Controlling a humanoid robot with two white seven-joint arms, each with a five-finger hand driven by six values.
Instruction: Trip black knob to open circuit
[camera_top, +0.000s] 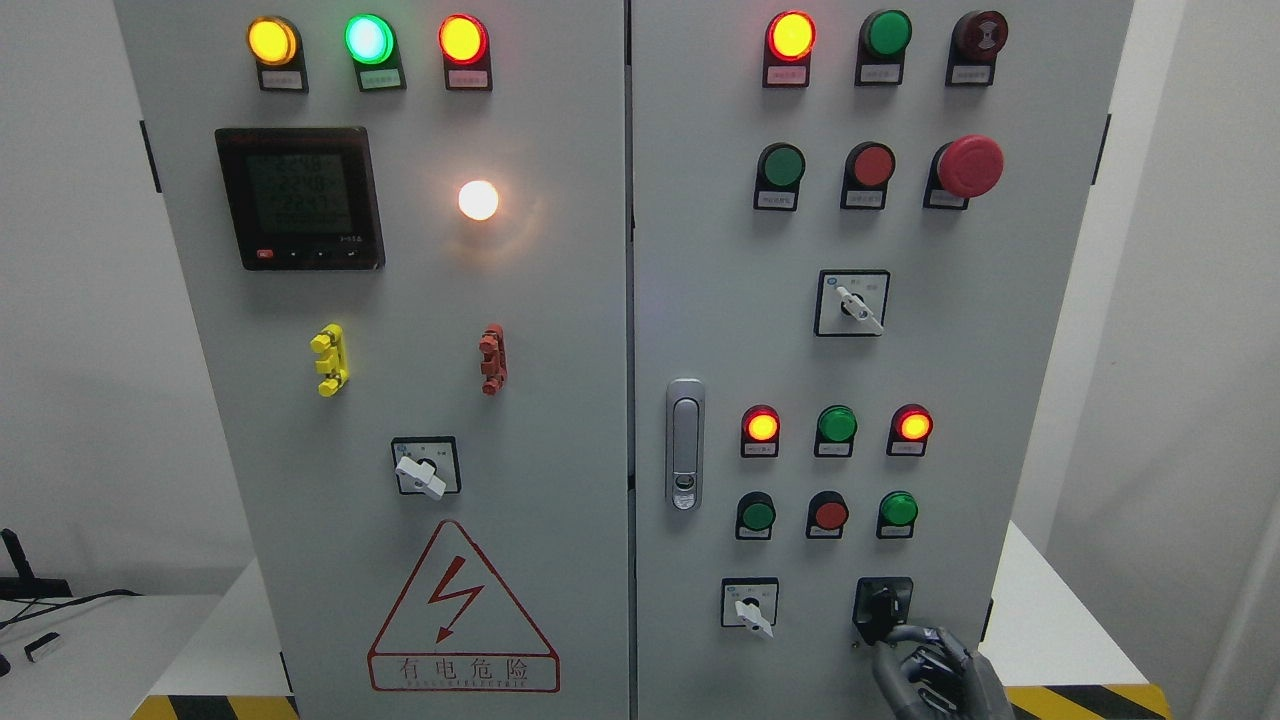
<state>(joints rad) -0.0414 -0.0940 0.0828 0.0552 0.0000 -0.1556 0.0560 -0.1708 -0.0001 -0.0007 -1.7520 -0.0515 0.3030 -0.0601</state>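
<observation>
The black knob sits at the bottom right of the grey cabinet's right door, and the right hand has dark fingers curled up onto its lower edge. Beside it is one of three white selector switches; one red mushroom button is up top.

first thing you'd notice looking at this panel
The glowing lamps pull the eye first: a white light shining bright in the middle of the left door, with a lit yellow, green and red row above it. On the right door the big red mushroom button juts out near the top. At the bottom right, the right robot hand reaches up to the black knob.
</observation>
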